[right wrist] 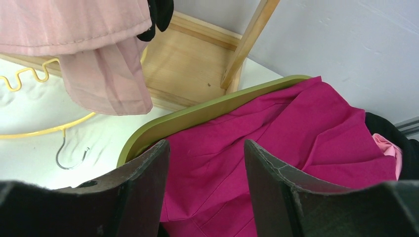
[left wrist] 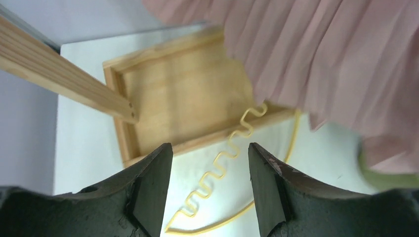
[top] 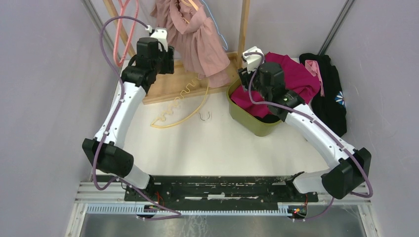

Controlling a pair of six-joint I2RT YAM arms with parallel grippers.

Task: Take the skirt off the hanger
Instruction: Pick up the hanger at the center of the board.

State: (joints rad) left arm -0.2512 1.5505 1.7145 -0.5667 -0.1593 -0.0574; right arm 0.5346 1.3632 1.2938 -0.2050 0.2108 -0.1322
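Skirt [top: 197,39], pink and pleated, hangs on the wooden rack [top: 243,29] at the worktop's [top: 207,148] far edge, left jaws just beside it; left wrist: jaws wide, empty, pleats ahead; right wrist: jaws wide, empty, above magenta cloth [right wrist: 276,138] in a green basket [right wrist: 197,116]; soft, light fabric, probably best pinched near the waistband

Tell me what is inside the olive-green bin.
A magenta garment fills the olive-green bin and spills over its rim. Some black cloth shows beneath it, and the bin's bottom is covered.
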